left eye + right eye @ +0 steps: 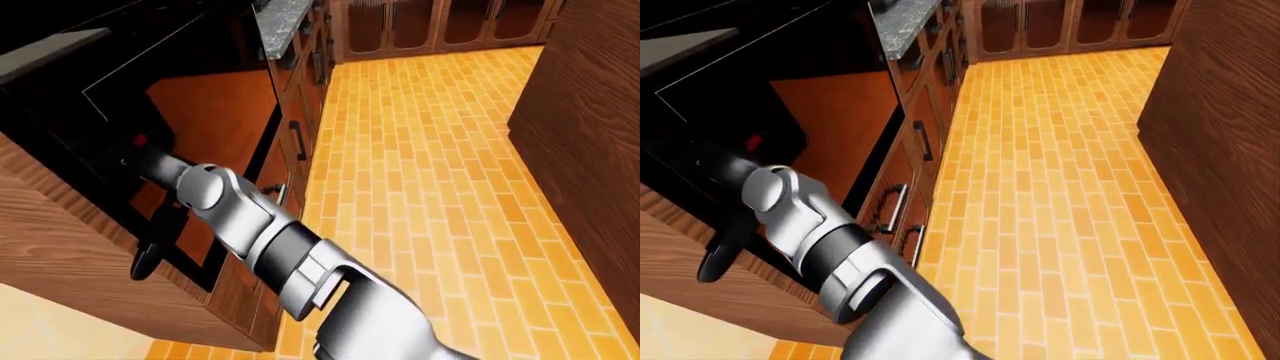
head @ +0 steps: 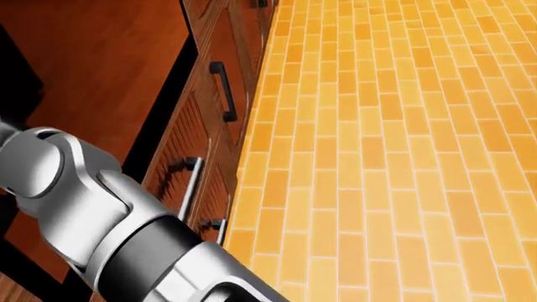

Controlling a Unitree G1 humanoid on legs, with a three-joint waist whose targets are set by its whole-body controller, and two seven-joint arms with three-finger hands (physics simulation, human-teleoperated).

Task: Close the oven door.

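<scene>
The oven door (image 1: 215, 131) stands at the left of the left-eye view: black frame, glossy orange-brown pane, set among wood cabinets. One arm (image 1: 265, 240) of the robot rises from the bottom edge toward the door; which arm it is cannot be told. Its dark hand (image 1: 150, 244) hangs at the door's lower part, fingers pointing down; whether they are spread or pressed together cannot be told, nor whether they touch the pane. The other hand is out of view. Cabinet drawers with black handles (image 2: 225, 91) line the orange brick floor (image 1: 430, 165). A speckled tabletop (image 1: 280, 22) shows at top.
</scene>
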